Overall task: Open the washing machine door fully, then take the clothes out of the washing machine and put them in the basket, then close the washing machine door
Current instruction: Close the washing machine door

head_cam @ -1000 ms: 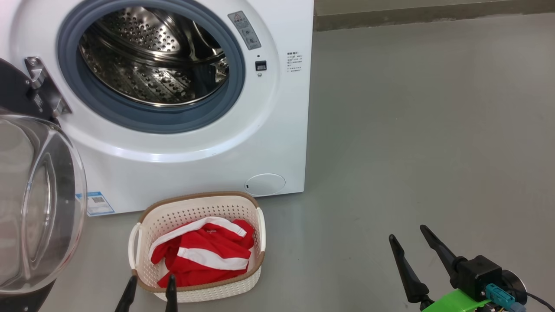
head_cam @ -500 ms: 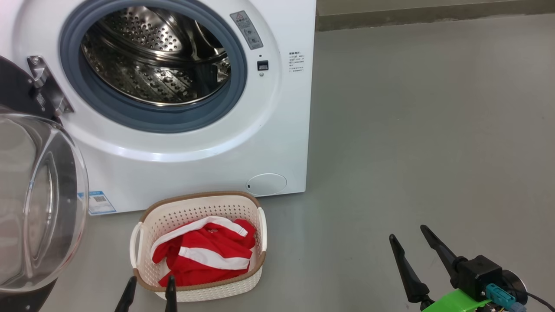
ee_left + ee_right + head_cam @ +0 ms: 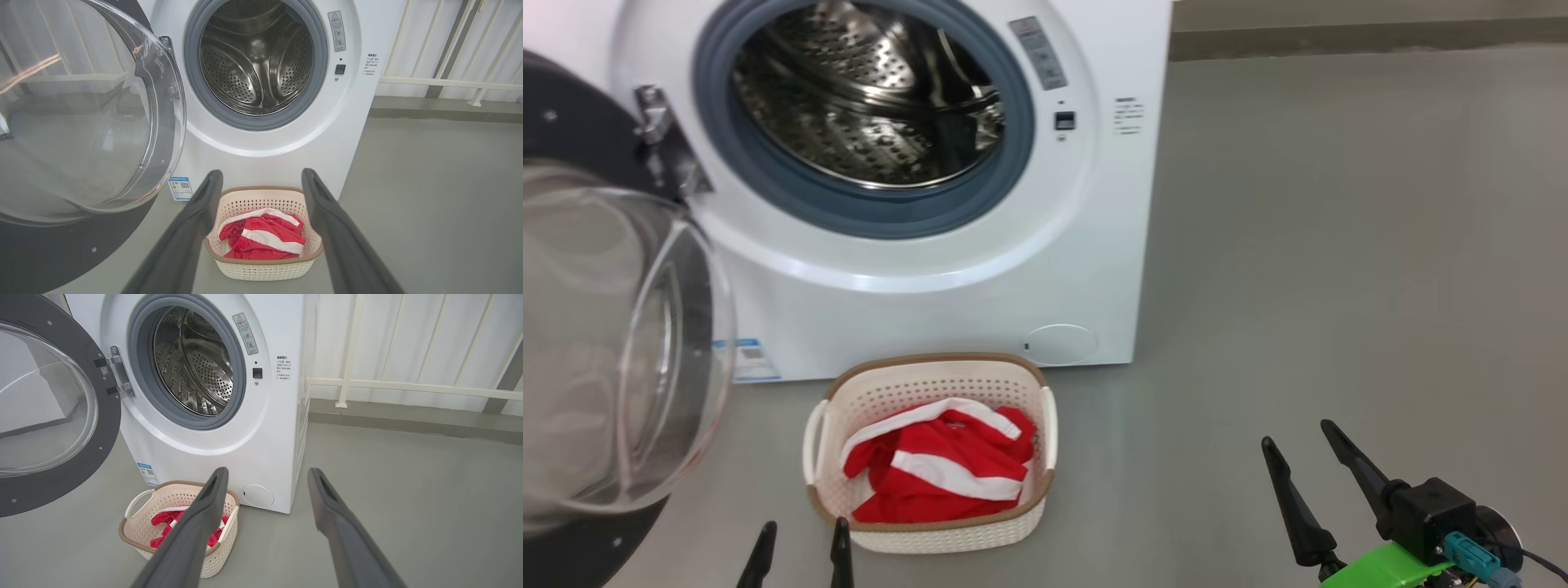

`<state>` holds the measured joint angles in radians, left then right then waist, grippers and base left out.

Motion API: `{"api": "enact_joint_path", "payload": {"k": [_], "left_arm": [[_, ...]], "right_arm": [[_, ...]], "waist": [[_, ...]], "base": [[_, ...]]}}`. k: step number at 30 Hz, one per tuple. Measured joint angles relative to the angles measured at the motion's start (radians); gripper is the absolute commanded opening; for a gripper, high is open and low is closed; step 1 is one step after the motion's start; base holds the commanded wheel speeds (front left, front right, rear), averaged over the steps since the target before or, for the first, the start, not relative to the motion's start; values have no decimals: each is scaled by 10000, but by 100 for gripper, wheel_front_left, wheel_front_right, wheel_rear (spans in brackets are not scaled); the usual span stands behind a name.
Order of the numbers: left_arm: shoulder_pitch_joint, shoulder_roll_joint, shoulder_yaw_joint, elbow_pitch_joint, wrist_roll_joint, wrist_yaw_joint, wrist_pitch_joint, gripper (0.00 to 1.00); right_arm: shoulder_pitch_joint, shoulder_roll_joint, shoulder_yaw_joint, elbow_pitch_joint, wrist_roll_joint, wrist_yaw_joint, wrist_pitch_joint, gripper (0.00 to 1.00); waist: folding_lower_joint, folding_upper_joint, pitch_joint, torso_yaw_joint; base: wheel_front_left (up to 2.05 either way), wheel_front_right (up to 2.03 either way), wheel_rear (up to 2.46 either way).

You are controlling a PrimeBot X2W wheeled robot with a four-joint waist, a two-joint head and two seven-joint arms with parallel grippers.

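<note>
Head view: the camera has swung toward the robot's left in the last second, sliding the washing machine (image 3: 931,310) and basket (image 3: 931,359) toward 3 o'clock in frame, while both hands sit where they were. Drum (image 3: 866,106) looks empty. The red-and-white clothes (image 3: 939,474) lie heaped in the basket on the floor, at 6 o'clock of the machine's front. By the look of it, only the closing remains. The washing machine door (image 3: 613,351) hangs wide open at 9 o'clock of the opening. Left hand (image 3: 804,527), fingers apart and empty, sits low in frame, the door well apart at its 10 o'clock, the basket near at 1 o'clock. Right hand (image 3: 1297,433), also spread and empty, waits at 5 o'clock, well clear of the machine.
</note>
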<state>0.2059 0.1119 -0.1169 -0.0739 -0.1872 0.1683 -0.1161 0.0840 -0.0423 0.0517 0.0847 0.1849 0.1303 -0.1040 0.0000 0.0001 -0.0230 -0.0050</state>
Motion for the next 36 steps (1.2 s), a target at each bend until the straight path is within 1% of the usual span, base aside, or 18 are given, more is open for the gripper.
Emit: {"api": "enact_joint_path", "payload": {"k": [6,14,25,31,36], "left_arm": [[2,61,136,-61,0,184,-4,100],[9,113,253,-215,-4,380,-13,100],[55,184,311,-274,-111,435,2,100],[60,251,320,-380,-113,514,92,100],[209,293,314,-435,-125,541,171,100]], "right_arm": [[0,0,48,-138,-4,0,6,100],[2,0,94,-242,-6,0,92,100],[184,2,288,-219,82,0,117,100],[184,2,362,-109,102,0,59,100],[184,4,497,2,364,0,-10,100]], "waist": [[0,0,3,711],[0,0,-6,1925],[0,0,-150,3515],[0,0,-289,4075],[0,0,-407,4301]], "base": [[0,0,0],[0,0,0],[0,0,0],[0,0,0],[0,0,0]]}}
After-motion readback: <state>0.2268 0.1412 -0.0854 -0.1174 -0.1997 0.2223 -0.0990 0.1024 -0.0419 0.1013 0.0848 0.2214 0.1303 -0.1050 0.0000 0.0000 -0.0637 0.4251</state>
